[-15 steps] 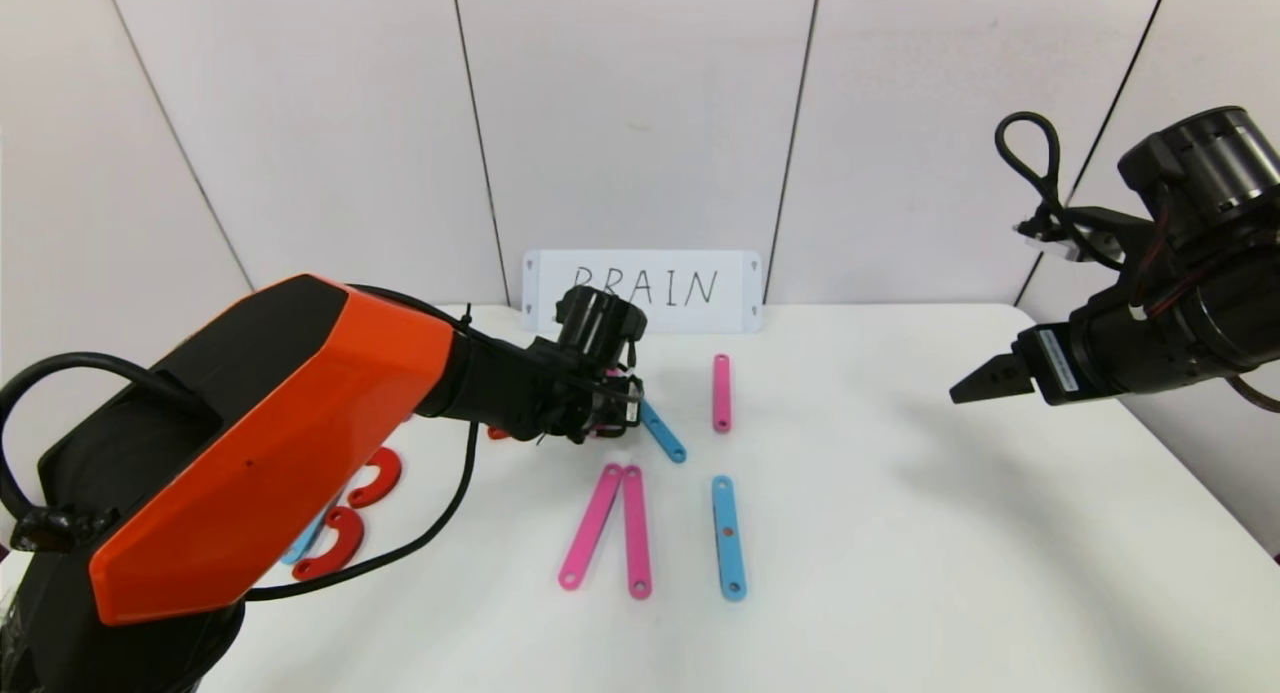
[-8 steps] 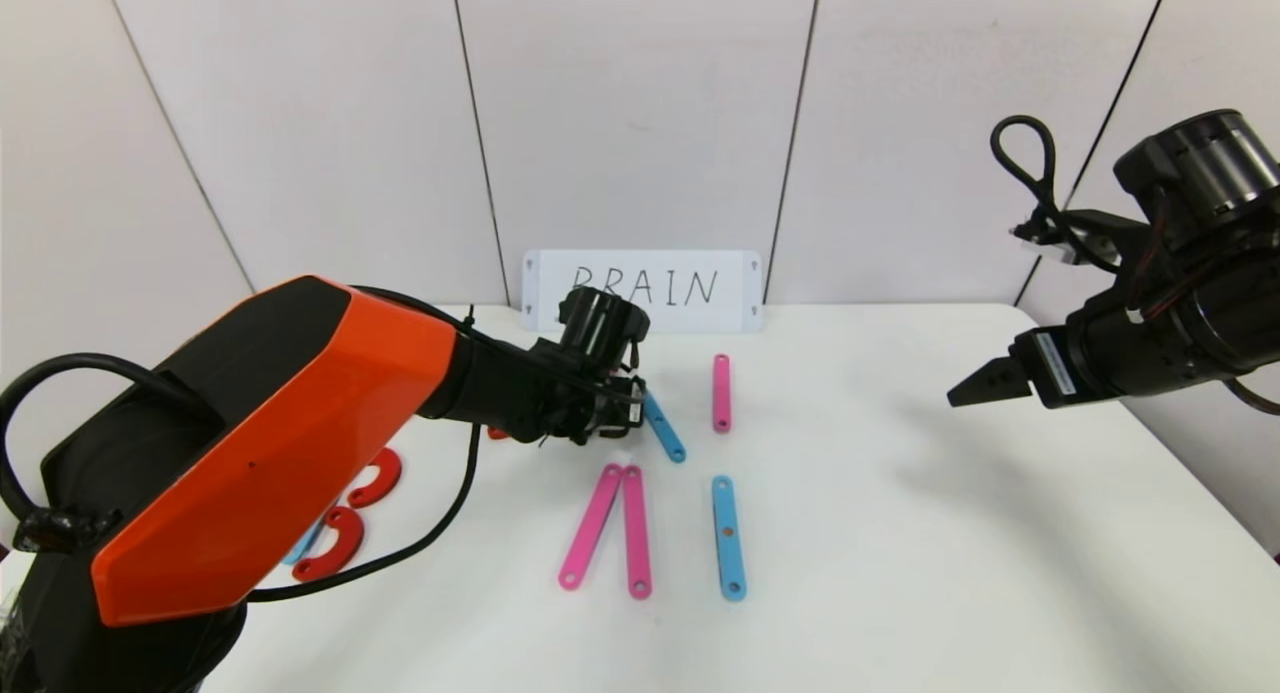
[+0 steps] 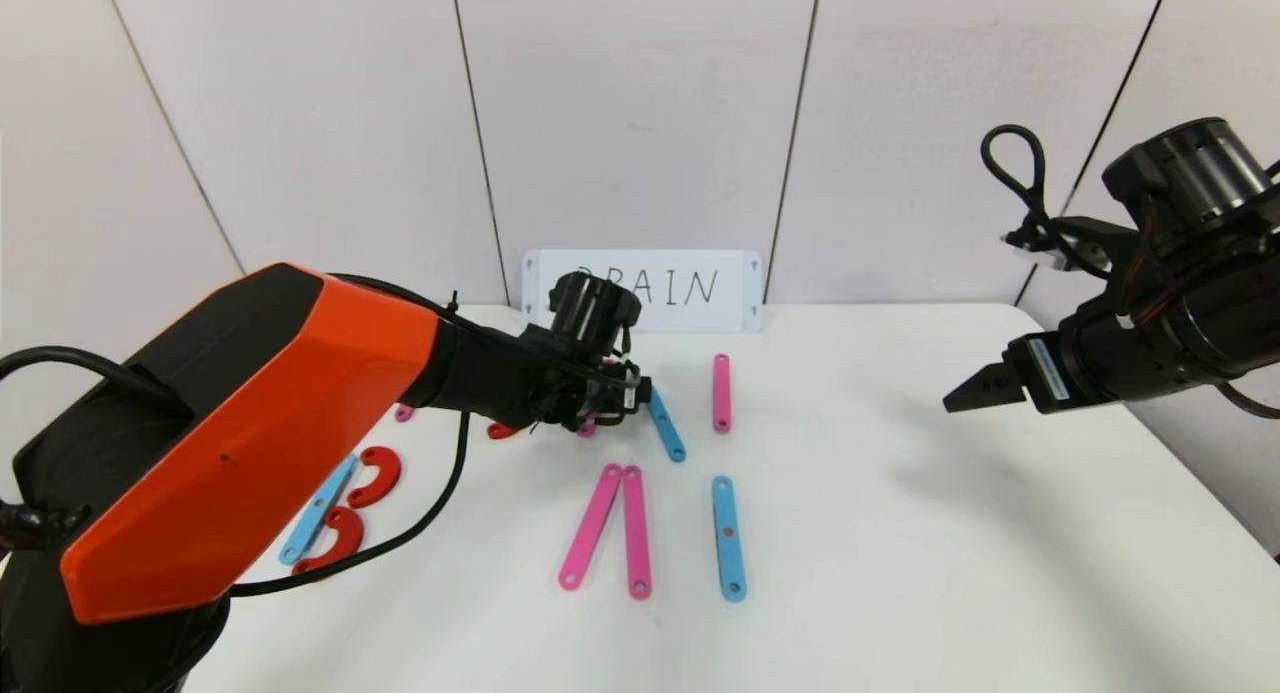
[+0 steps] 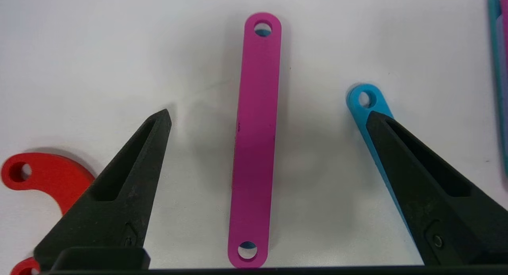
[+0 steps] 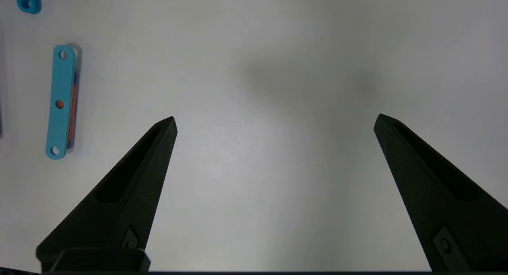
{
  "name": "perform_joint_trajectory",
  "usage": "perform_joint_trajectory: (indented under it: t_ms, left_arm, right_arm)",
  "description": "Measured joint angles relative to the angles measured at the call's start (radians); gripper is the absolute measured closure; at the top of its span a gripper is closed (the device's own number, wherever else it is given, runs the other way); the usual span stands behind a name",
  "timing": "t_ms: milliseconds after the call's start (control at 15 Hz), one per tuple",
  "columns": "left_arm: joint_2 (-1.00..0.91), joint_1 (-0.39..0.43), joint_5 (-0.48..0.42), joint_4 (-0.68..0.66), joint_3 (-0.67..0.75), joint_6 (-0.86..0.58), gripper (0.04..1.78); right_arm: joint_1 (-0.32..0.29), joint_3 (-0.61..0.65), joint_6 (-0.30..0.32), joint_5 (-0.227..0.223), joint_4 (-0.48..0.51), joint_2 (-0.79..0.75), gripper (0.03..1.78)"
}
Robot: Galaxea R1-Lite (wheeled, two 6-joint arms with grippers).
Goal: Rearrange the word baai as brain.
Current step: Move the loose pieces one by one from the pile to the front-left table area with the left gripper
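Observation:
The word's pieces lie flat on the white table (image 3: 900,533). My left gripper (image 3: 622,398) hovers low over the far middle, open, its fingers straddling a magenta strip (image 4: 256,140) that rests on the table and touches neither finger. A blue strip (image 4: 367,102) slants beside one finger and a red curve (image 4: 47,177) lies by the other. Nearer me lie two pink strips (image 3: 592,526) joined at the top and a blue strip (image 3: 728,538). A lone pink strip (image 3: 721,393) lies farther back. My right gripper (image 3: 975,388) hangs open above bare table at the right.
The white card (image 3: 690,288) with handwritten BRAIN stands against the back wall, partly hidden by my left wrist. Two red curves (image 3: 375,475) and a blue strip (image 3: 318,510) lie at the left beside my orange forearm. The table's right edge runs below the right arm.
My left gripper has opened and let go of the magenta strip, which now lies on the table. The left arm has risen slightly. The right arm barely drifted.

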Motion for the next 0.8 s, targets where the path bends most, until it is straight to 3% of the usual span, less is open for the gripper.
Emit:
perform_joint_trajectory:
  t_ms: [333, 800]
  left_arm:
    - [-0.088, 0.046, 0.001, -0.037, 0.013, -0.011, 0.1]
    - [-0.203, 0.211, 0.027, 0.184, 0.106, 0.03, 0.1]
  right_arm:
    - [0.001, 0.0, 0.0, 0.0, 0.0, 0.001, 0.07]
    - [0.014, 0.005, 0.0, 0.001, -0.002, 0.0, 0.07]
